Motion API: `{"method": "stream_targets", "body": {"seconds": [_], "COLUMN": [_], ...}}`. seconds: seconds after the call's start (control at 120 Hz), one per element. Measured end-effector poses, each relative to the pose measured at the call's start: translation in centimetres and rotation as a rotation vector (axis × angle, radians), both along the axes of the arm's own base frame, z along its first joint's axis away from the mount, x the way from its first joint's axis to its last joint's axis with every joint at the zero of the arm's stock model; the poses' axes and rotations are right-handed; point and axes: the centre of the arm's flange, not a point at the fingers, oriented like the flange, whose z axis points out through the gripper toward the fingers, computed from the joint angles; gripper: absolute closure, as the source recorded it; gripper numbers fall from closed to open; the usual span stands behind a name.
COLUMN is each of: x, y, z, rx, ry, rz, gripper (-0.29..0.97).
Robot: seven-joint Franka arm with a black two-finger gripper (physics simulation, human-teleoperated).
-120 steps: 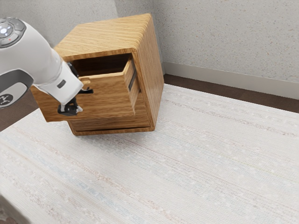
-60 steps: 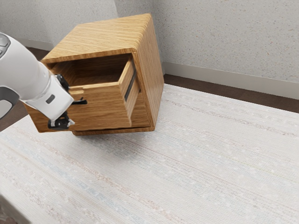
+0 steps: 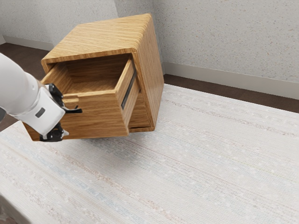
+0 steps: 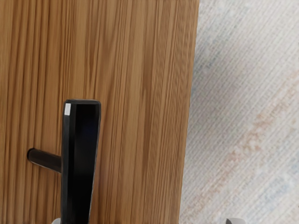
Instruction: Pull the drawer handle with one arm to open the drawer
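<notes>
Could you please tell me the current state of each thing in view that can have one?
Light wooden drawer: open, pulled well out of its housing.
Box-shaped wooden cabinet: upright on the pale textured table, top closed.
Thin black bar handle: fixed to the drawer front, pincer right at it.
Black pincer: at the handle; open or shut cannot be told.

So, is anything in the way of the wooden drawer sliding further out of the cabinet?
Nothing visible does. The light wooden drawer stands part-way out of the wooden cabinet, and the pale woven tabletop ahead of its front panel shows nothing in its path besides the white arm.
</notes>
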Motion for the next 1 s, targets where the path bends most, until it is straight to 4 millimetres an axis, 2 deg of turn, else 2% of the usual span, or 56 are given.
{"method": "stream_targets", "body": {"seconds": [0.142, 0.475, 1.0], "x": [-0.7, -2.5, -3.5], "y": [-0.4, -2.9, -3.3], "z": [0.0, 0.4, 1.1], "rx": [-0.002, 0.012, -0.011], "ry": [-0.007, -0.028, -0.046], "rz": [0.000, -0.011, 0.000], "gripper": [0.29, 0.34, 0.21]}}
